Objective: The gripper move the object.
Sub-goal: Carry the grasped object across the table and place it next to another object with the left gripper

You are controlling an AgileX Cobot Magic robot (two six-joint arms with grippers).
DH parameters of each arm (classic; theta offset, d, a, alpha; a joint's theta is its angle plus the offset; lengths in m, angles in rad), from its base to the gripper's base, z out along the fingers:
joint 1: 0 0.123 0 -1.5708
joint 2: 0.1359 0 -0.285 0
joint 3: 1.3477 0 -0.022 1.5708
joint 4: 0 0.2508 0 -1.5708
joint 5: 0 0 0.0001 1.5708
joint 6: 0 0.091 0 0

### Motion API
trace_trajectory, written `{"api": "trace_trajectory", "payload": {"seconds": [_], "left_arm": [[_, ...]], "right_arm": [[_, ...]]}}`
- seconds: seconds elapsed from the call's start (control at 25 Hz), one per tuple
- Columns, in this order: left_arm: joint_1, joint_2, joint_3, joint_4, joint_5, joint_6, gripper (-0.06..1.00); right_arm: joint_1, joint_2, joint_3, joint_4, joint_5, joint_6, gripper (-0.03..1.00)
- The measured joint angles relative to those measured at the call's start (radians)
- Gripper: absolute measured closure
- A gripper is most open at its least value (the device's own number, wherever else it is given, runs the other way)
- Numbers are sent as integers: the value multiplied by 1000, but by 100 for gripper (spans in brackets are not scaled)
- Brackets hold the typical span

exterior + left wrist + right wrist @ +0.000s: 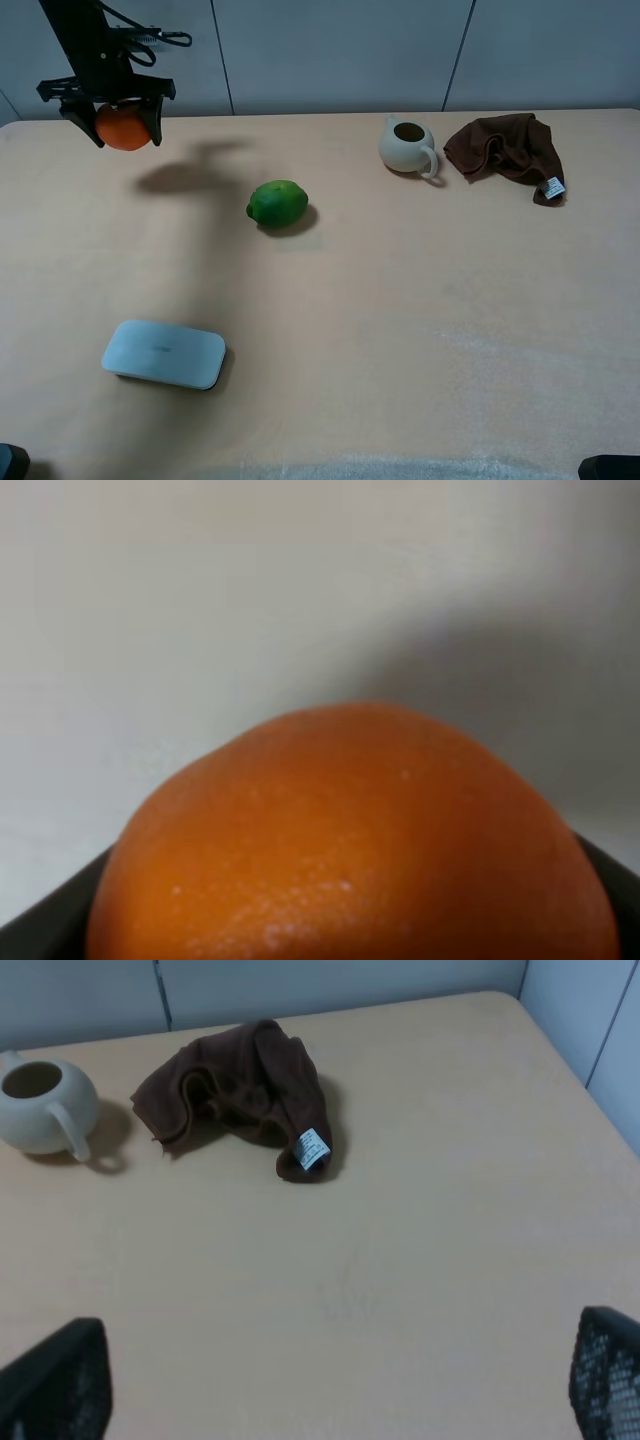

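Your left gripper (120, 122) is clamped on the orange (124, 130) and holds it clear above the bench (400, 330) at the far left corner. The right gripper (330, 1385) has its jaws wide apart and holds nothing. Risk: the fruit is round and smooth. In my judgement, a jolt or early release from this height would send it rolling toward the lime (277, 203) or off the edge.

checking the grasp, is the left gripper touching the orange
Touching: exterior high view shows the left gripper clamped on both sides of the orange, no gap.
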Motion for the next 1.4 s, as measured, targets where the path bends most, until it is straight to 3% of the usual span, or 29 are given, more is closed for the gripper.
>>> {"api": "trace_trajectory", "payload": {"seconds": [0.84, 1.4], "left_arm": [[-220, -2, -209, 0, 54, -46, 20], [-372, -2, -224, -8, 54, -79, 20]], "right_arm": [[0, 0, 0, 3, -1, 0, 27], [0, 0, 0, 3, 0, 0, 27]]}}
